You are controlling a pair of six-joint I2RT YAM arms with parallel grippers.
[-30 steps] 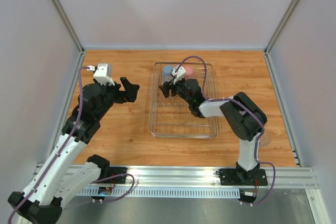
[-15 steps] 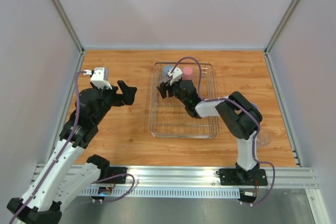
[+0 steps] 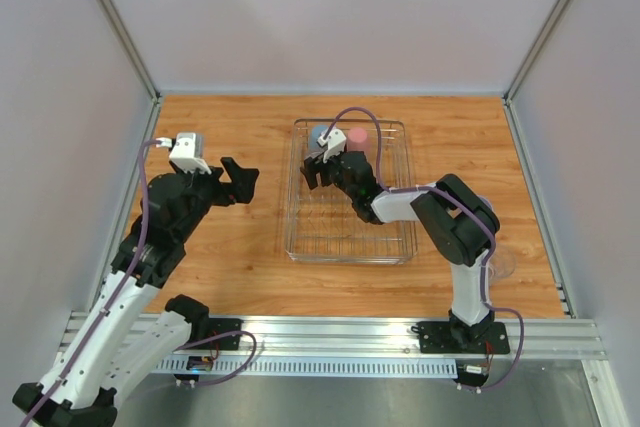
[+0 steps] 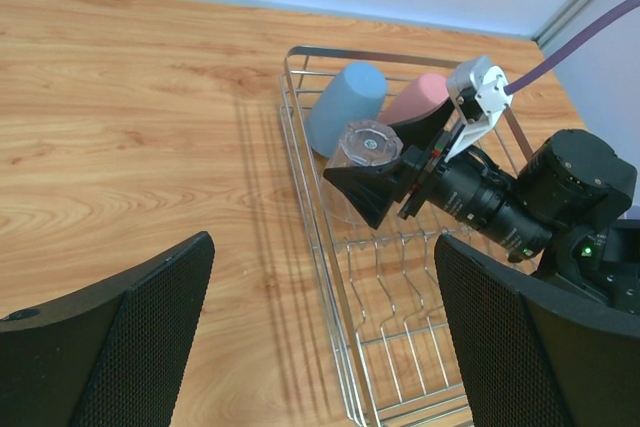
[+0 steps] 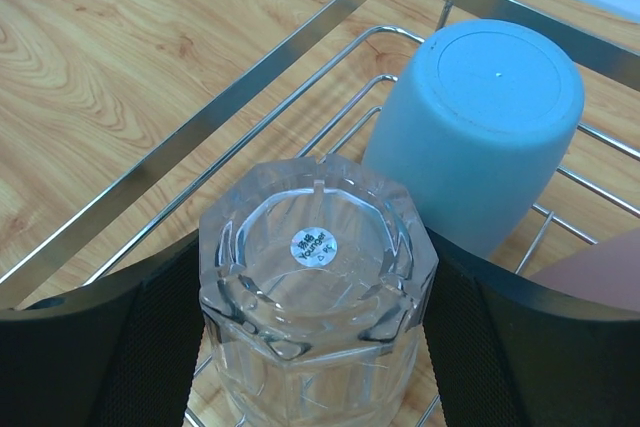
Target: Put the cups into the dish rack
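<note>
right gripper (image 3: 322, 169) pinching an inverted clear cup (image 5: 318, 297) inside the far left corner of the dish rack (image 3: 398, 237).

the fingers close on opposite sides of the cup, which is base up, just beside the blue cup (image 5: 480, 127) and near the rack's left rim. the pink cup (image 4: 418, 102) lies beyond the blue one. whether the clear cup's mouth rests on the wires cannot be told. the left gripper (image 4: 320, 277) hangs over bare table left of the rack, jaws spread wide and empty. risks, as judged: letting go before the mouth is seated would let the cup tip or roll on the wires. a sideways drift would knock the blue cup or catch the rim. smooth faceted plastic may slip in the pads. fingers opening wide could nudge the blue cup.
</note>
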